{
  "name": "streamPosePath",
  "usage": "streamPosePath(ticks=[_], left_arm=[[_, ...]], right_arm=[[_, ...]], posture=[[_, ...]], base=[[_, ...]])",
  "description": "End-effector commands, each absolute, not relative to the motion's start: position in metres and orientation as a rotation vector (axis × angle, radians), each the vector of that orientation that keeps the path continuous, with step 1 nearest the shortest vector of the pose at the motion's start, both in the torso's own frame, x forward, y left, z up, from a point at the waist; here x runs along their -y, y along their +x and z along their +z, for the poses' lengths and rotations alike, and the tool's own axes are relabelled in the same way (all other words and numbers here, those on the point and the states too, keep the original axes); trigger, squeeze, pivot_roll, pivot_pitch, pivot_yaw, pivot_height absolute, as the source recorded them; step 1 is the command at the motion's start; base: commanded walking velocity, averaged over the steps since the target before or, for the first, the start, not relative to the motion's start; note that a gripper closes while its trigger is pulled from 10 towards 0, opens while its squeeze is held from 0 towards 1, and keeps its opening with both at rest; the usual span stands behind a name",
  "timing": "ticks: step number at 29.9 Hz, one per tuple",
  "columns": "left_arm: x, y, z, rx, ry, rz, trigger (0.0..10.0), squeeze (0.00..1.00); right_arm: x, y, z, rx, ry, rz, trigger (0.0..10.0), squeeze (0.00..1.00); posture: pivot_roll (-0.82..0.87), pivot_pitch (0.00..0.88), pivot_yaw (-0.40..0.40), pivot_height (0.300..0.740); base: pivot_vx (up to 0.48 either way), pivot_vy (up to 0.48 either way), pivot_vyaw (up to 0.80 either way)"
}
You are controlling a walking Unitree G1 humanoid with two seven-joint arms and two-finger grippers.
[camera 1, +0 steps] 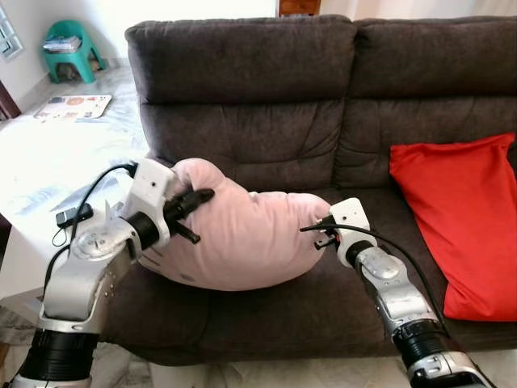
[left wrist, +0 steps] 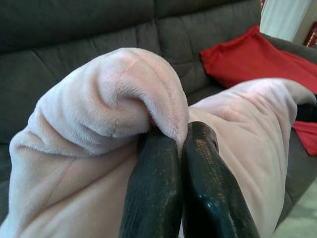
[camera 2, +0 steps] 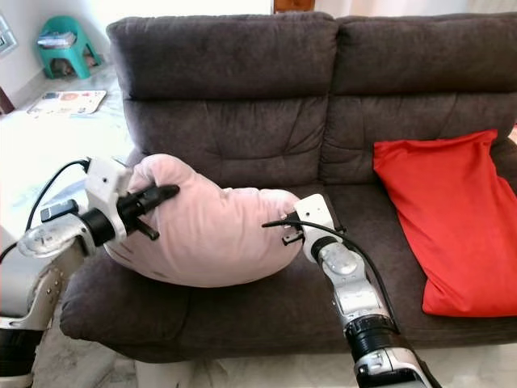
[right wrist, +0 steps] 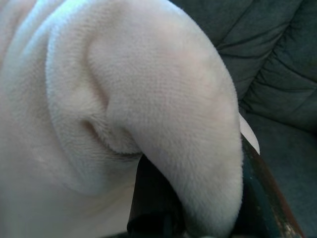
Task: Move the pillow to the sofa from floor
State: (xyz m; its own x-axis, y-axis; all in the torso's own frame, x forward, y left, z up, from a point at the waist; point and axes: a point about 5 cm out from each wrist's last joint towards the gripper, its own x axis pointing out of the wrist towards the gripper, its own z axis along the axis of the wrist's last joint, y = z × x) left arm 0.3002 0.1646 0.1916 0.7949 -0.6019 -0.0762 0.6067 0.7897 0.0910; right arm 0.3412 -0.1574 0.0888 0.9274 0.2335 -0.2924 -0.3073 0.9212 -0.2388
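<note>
A pale pink plush pillow [camera 1: 242, 230] hangs above the left seat of the dark grey sofa [camera 1: 242, 56], sagging between my two grippers. My left gripper [camera 1: 198, 198] is shut on a fold at the pillow's left end; in the left wrist view the black fingers [left wrist: 158, 188] pinch the fabric [left wrist: 124, 94] tightly. My right gripper [camera 1: 319, 229] holds the pillow's right corner, and in the right wrist view that corner [right wrist: 178, 124] is wedged between its fingers [right wrist: 153, 198].
A red pillow [camera 1: 464, 218] leans on the sofa's right seat. To the left lies a white surface [camera 1: 56, 153] with a flat printed item [camera 1: 74, 106], and a green stool [camera 1: 71, 48] stands behind it. Pale floor [camera 1: 266, 376] runs along the sofa front.
</note>
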Motion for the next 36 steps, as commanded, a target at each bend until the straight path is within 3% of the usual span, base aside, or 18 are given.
streamPosePath(ticks=[1, 14, 21, 30, 36], left_arm=[[-0.147, 0.294, 0.201, -0.010, 0.123, -0.769, 10.0, 0.00], [-0.142, 0.289, 0.200, -0.029, 0.109, -0.813, 10.0, 0.00], [-0.130, 0.278, 0.209, -0.006, 0.007, -0.939, 10.0, 0.00], [-0.116, 0.271, 0.197, -0.048, -0.021, -1.003, 10.0, 0.00], [-0.119, 0.268, 0.184, -0.104, 0.017, -0.991, 10.0, 0.00]], right_arm=[[0.141, 0.350, 0.106, -0.181, -0.290, 0.331, 10.0, 0.00], [0.145, 0.362, 0.114, -0.171, -0.297, 0.297, 10.0, 0.00], [0.146, 0.381, 0.135, -0.137, -0.338, 0.281, 10.0, 0.00], [0.115, 0.398, 0.169, -0.055, -0.352, 0.352, 10.0, 0.00], [0.073, 0.399, 0.187, 0.010, -0.357, 0.499, 10.0, 0.00]], posture=[[0.06, 0.026, -0.014, 0.740], [0.06, 0.027, -0.021, 0.740], [0.07, 0.025, -0.028, 0.740], [0.08, 0.020, -0.039, 0.740], [0.08, 0.021, -0.054, 0.740]], base=[[0.000, 0.000, 0.00], [0.000, 0.000, 0.00], [0.000, 0.000, 0.00], [0.000, 0.000, 0.00], [0.000, 0.000, 0.00]])
